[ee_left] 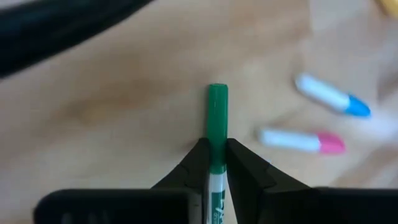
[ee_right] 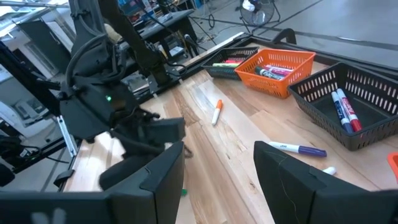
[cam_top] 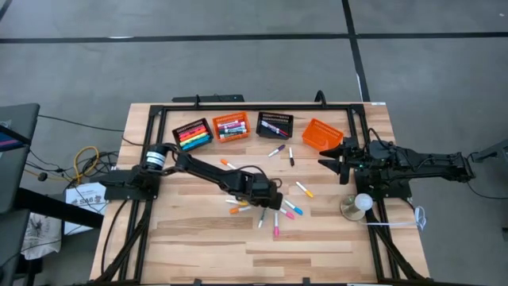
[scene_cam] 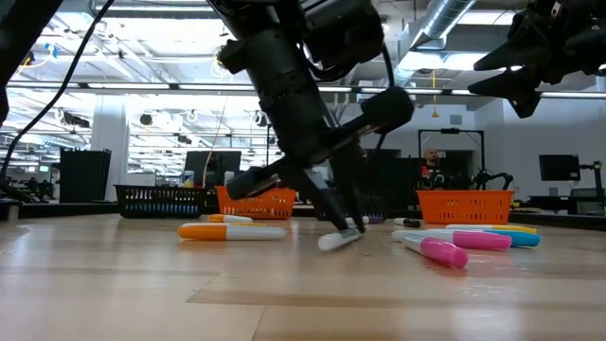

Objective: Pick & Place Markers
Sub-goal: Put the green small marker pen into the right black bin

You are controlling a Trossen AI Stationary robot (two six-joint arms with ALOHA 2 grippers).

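High view at a wooden table (cam_top: 198, 246): the left gripper (cam_top: 272, 199), reaching from the left edge to mid-table, has its jaws pinched tight on a green-capped marker (ee_left: 217, 118) amid scattered markers (cam_top: 290, 208), below the row of 4 baskets. From the left, that row runs black basket (cam_top: 193, 133), orange basket (cam_top: 231, 126), second black basket (cam_top: 275, 124), tilted orange basket (cam_top: 321, 134). Right of the tilted orange basket, the right gripper (cam_top: 332, 154) hovers with jaws partly open, holding nothing.
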